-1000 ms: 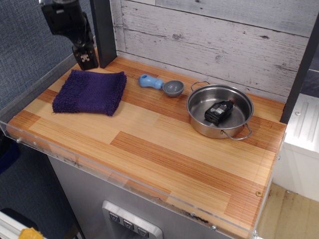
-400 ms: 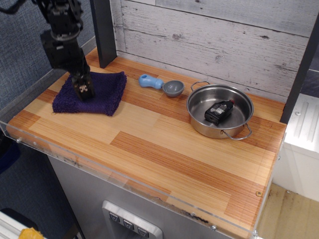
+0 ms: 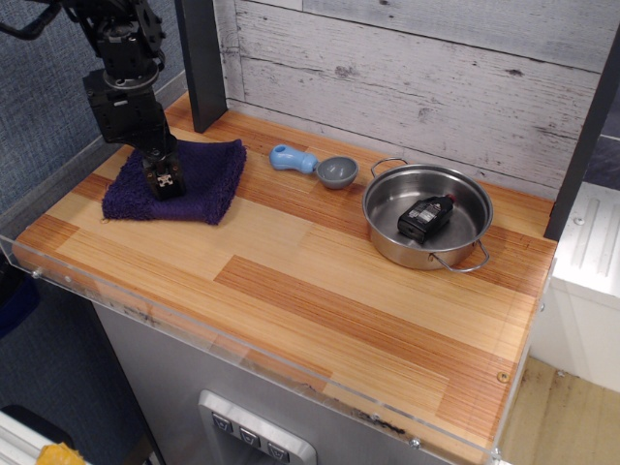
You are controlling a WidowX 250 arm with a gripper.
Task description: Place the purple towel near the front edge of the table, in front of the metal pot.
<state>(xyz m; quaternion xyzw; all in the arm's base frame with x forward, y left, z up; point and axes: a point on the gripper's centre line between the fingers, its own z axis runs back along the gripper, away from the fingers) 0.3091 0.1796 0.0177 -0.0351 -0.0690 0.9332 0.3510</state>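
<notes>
The purple towel (image 3: 199,180) lies folded at the back left of the wooden table (image 3: 320,291). My black gripper (image 3: 164,183) points down onto the towel's middle, its tips pressed into or just touching the cloth. I cannot tell whether its fingers pinch the cloth. The metal pot (image 3: 427,215) stands at the right of the table with two wire loop handles. A small black device (image 3: 424,217) lies inside it.
A small grey scoop with a blue handle (image 3: 314,166) lies between towel and pot near the back. A dark post (image 3: 201,63) stands just behind the towel. A clear acrylic rim (image 3: 242,354) runs along the front edge. A plank wall (image 3: 417,68) is behind.
My gripper came down from above the table's back left corner onto the middle of the towel, then sank slightly further. The towel, scoop and pot have not moved.
</notes>
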